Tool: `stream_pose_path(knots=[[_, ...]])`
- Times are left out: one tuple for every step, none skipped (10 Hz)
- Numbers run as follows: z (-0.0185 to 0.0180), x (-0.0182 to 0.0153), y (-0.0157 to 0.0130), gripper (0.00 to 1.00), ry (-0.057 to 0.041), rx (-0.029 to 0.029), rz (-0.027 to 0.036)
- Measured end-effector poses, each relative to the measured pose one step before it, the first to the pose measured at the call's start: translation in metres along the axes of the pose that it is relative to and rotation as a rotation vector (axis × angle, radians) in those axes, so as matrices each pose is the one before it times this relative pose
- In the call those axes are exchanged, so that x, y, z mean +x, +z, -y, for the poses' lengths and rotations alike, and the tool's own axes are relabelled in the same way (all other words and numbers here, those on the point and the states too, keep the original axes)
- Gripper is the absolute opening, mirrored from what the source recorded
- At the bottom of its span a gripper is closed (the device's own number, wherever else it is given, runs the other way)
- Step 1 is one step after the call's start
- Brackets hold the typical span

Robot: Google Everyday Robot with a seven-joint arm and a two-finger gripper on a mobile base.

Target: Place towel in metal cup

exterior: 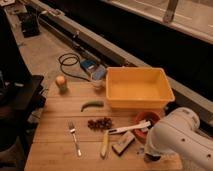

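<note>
**Wooden counter, white arm over the front right corner**

Wooden slats make up the counter, and no brand, label or readable writing shows on anything upon it. A bulky white robot arm fills the lower right and covers most of the corner of the counter beneath it. The end effector is well above that corner, just in front of the reddish-brown round bowl; it is clenched, though its fingers are mostly masked by the arm's own casing, and what, if anything, it grasps cannot be made out. The small metal cup is partly seen below the arm, but the pale towel cannot be seen; that corner is mostly hidden behind the arm.

A white utensil lies across the bowl's rim. Beside it sits a small dark block with a pale top, and left of that a pale yellow stick-like item, a silver fork and a cluster of dark red grapes. Further back lie a green pepper, a large yellow plastic bin, a small white and blue container and a rounded orange-tan fruit. A black cable coils on the floor behind.
</note>
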Motion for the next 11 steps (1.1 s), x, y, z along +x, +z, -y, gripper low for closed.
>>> stream_pose_path(knots=[[0.00094,-0.01025,0.00082,0.0,-0.02102,0.00119,0.0024],[-0.00048,-0.00853,0.00564,0.0,-0.01352,-0.01137,0.00424],[-0.00146,0.00251,0.00655,0.0,0.00223,-0.01558,-0.00764],[-0.00192,0.0081,0.0086,0.0,0.02306,-0.02485,-0.00524],[-0.00154,0.00686,0.00429,0.0,0.01784,-0.01649,-0.00296],[-0.00391,0.01045,0.00545,0.0,0.03033,-0.02382,-0.00392],[-0.00301,0.00771,0.00274,0.0,0.02183,-0.01331,-0.00336],[-0.00426,0.00916,0.00272,0.0,0.02736,-0.01363,-0.0029],[-0.002,0.00538,0.00222,0.0,0.01753,-0.00896,0.00011],[-0.00044,0.00198,0.00203,0.0,0.00904,-0.00704,0.00265],[0.00017,0.00108,0.0033,0.04,0.00778,-0.00918,0.0053]])
